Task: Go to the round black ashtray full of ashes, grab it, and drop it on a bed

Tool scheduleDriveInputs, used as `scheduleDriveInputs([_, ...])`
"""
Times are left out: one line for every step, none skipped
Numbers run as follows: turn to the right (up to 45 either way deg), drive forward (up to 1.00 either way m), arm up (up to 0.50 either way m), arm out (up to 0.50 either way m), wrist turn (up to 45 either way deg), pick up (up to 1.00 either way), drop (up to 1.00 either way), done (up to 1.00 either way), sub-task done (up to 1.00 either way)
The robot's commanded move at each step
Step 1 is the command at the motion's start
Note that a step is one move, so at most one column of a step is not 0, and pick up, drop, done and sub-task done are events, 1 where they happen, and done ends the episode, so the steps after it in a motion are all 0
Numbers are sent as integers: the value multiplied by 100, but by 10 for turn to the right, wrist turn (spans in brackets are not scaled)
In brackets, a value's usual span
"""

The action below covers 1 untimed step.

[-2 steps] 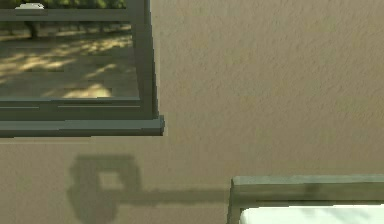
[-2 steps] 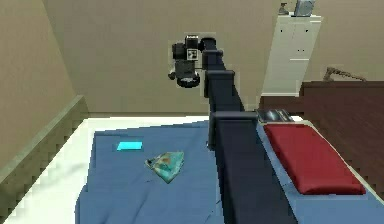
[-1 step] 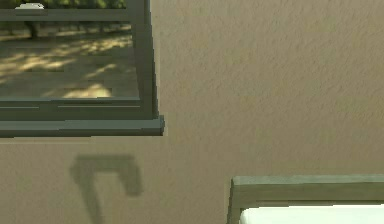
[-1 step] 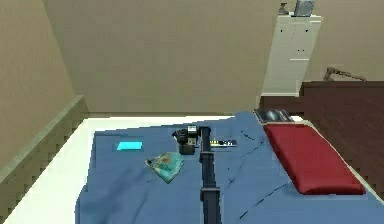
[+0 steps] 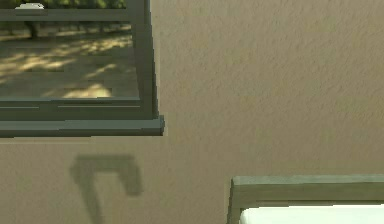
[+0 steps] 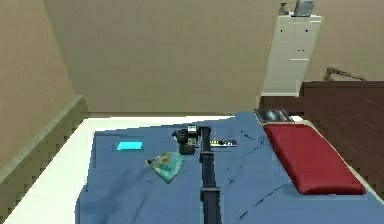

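In the arm side view a bed with a blue blanket (image 6: 120,195) spreads across the lower part. The dark arm bar (image 6: 208,180) rises from the bottom edge over the blanket. At its far end sits my gripper (image 6: 184,146), a dark lump against the blanket. I cannot make out a round black ashtray apart from that dark shape. I cannot tell whether the gripper holds anything.
On the blanket lie a cyan flat item (image 6: 128,146), a teal and beige item (image 6: 165,168), a red pillow (image 6: 310,158) and a dark object (image 6: 276,117). A white dresser (image 6: 297,50) stands beyond. The forward view has a wall, a dark-framed window (image 5: 70,60) and a green bed frame (image 5: 300,188).
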Motion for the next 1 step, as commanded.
scheduleDriveInputs([0,0,0,0,0,0,100,0,0])
